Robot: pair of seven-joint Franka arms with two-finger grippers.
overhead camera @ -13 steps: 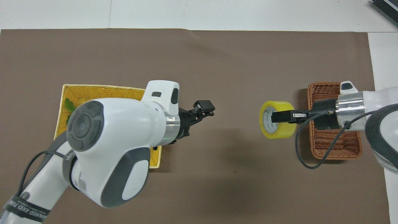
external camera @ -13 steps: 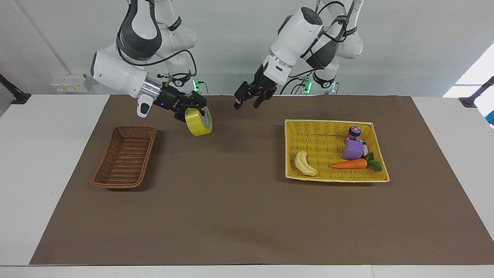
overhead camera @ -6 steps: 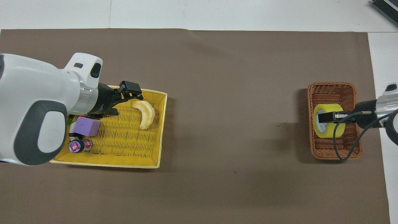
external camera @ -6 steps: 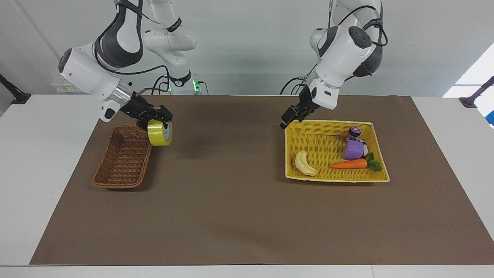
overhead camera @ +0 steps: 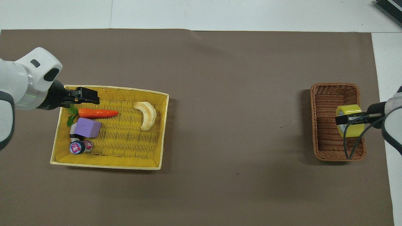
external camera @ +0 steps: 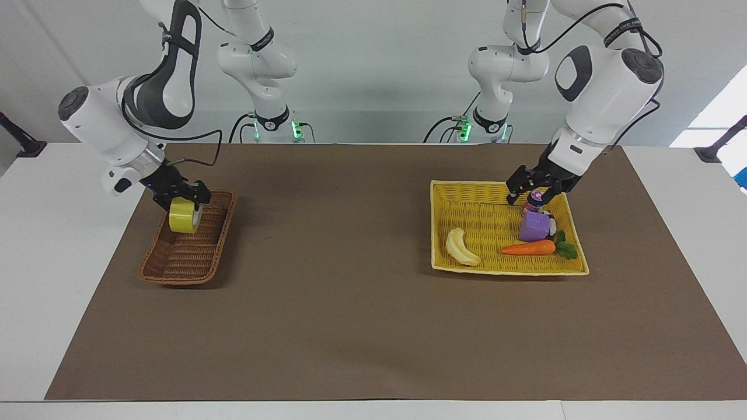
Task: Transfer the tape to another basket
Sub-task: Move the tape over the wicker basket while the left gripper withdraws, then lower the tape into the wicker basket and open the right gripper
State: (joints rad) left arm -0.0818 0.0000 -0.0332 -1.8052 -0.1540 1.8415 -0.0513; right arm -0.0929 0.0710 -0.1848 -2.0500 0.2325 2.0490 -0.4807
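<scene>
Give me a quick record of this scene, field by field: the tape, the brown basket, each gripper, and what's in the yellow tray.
tape: held above the basket's inside
basket: brown wicker, toward the right arm's end of the table
right gripper: shut on the tape, over the basket
left gripper: open, over the yellow tray
yellow tray: holds banana, carrot, purple block, small bottle

A brown mat (external camera: 362, 326) covers the table (external camera: 58, 233). Toward the left arm's end sits a yellow woven tray (external camera: 467, 195) holding a banana (external camera: 461, 247), a carrot (external camera: 528, 248) (leafy green top attached), a purple block (external camera: 534, 226) and a small jar (overhead camera: 77, 147) beside the block.
</scene>
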